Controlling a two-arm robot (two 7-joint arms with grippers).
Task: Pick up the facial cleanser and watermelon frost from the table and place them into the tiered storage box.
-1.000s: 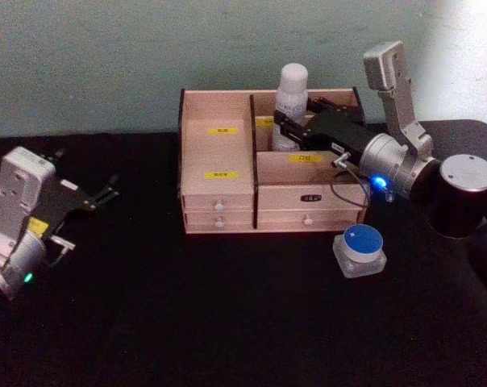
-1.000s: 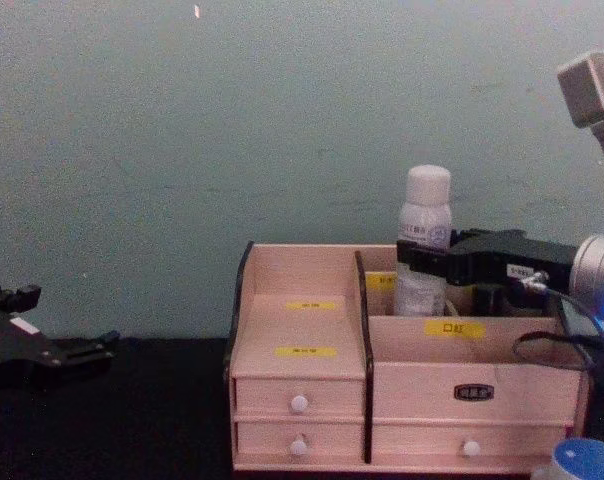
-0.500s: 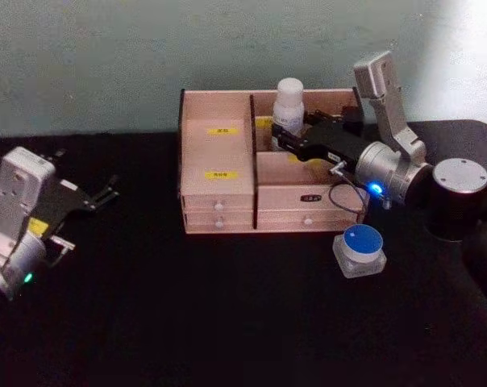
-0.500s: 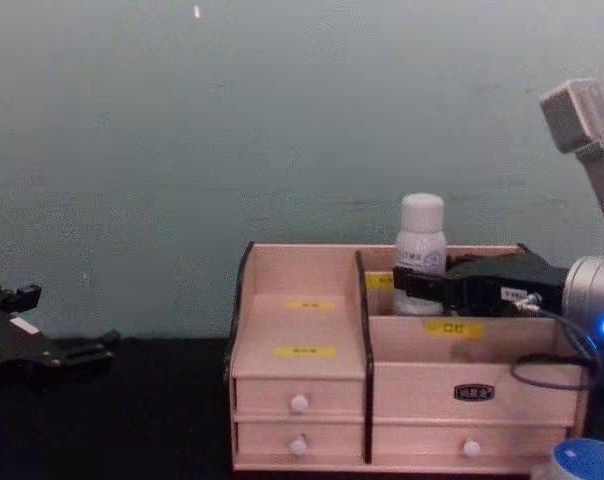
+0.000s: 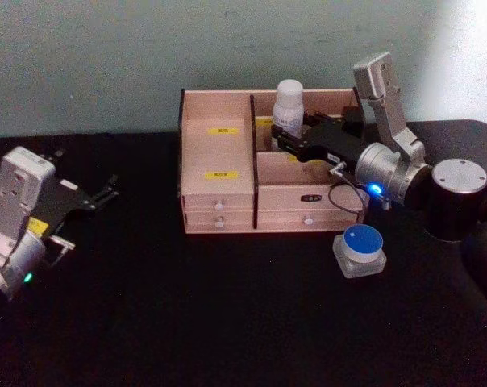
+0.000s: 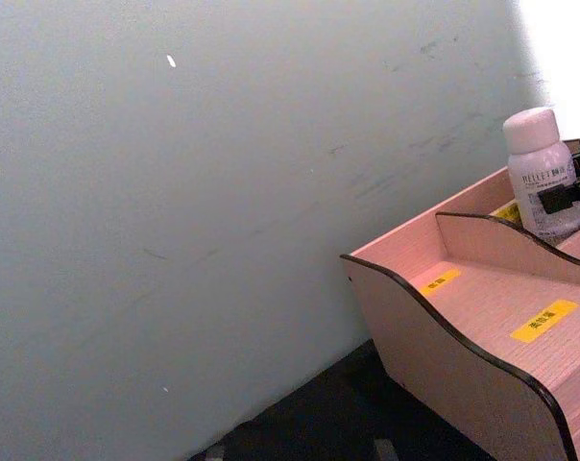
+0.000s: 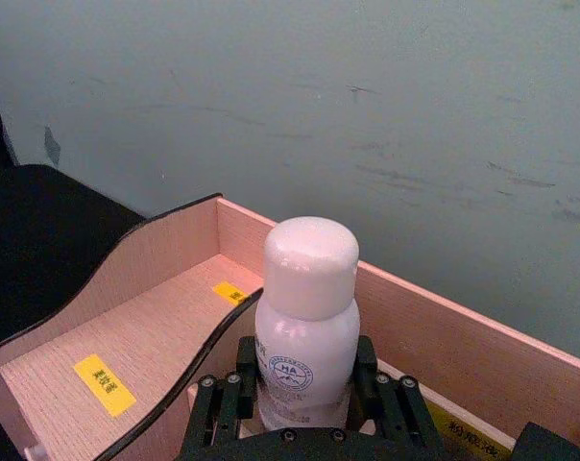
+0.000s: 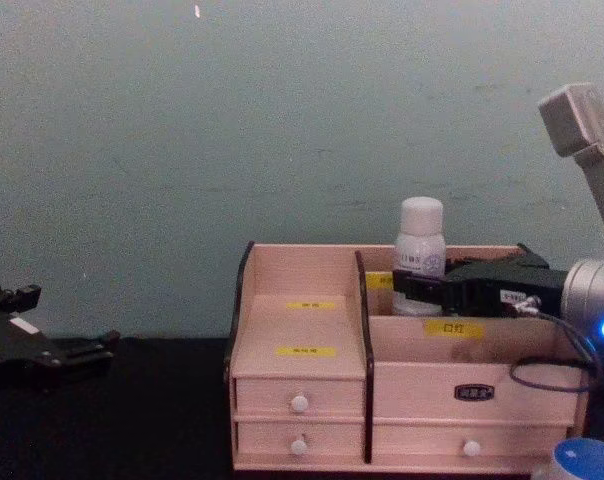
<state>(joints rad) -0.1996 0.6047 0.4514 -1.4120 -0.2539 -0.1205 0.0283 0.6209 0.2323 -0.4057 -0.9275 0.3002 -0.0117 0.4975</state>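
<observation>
Since the cleanser (image 5: 289, 98) must end up standing, the right gripper (image 5: 280, 135) is clamping its body and holding it upright in the box's (image 5: 219, 193) rear right compartment. The jar (image 5: 361, 250) is waiting on the table just in front, and the left gripper (image 5: 94, 196) is idling far left.

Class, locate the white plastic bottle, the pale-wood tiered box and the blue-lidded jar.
white plastic bottle (image 7: 307, 338): right wrist view, body.
pale-wood tiered box (image 5: 219, 151): head view, bare wood between labels.
blue-lidded jar (image 5: 362, 240): head view, lid.
</observation>
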